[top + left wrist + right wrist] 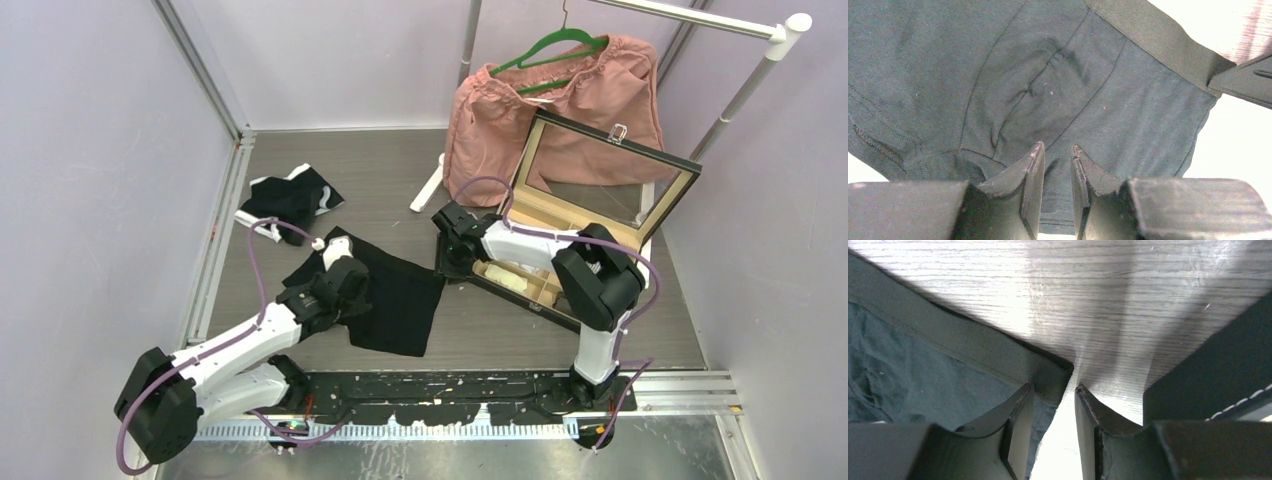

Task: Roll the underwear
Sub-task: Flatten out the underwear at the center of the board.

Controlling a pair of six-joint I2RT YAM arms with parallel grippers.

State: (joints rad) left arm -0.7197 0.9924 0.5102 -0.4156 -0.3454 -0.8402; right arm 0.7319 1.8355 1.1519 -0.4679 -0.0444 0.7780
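Left gripper [1057,162] fingers were narrowly parted above the underwear [1048,75]; right gripper [1053,405] likewise at its waistband corner [1050,375]; contact indiscernible.

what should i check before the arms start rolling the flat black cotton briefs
1. Black cotton briefs spread flat on the wooden table: ok, only light creases.
2. Left gripper over the briefs: ok, jaws slightly apart, nothing pinched.
3. Right gripper at the waistband corner: ok, one finger overlaps the corner, which lies between the jaws.
4. Cloth held by either gripper: not ok, neither has closed on it.
5. Dark open box beside the right gripper: ok, table shows between it and the waistband, though close.
6. Heap of black and white briefs at the back left: ok, lies apart.
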